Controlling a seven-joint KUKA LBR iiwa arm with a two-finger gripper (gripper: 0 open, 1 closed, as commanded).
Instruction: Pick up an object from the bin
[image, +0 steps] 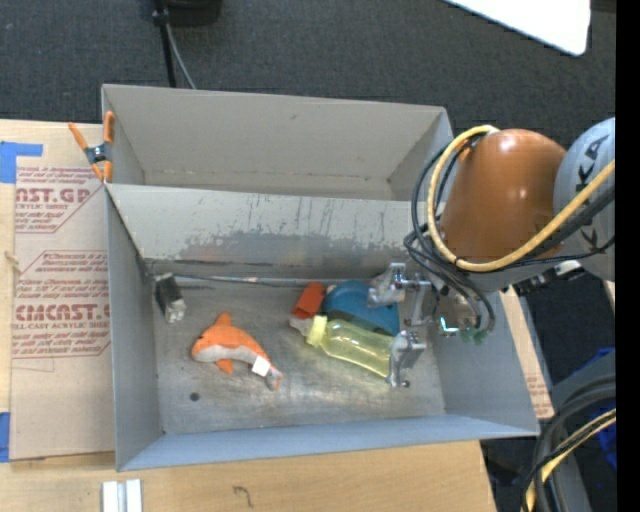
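My gripper is low in the right part of the bin, open, with one finger toward the back and one toward the front. Between and just left of the fingers lie a pale yellow-green bottle, on its side, and a blue rounded thing behind it. The bottle's right end reaches the front finger. A small red-orange piece lies against the blue thing's left side. Nothing is lifted; all rest on the bin floor.
An orange and white fish-shaped toy lies left of centre on the floor. A small grey and black thing sits near the left wall. The arm with its orange dome and cables hangs over the bin's right rim.
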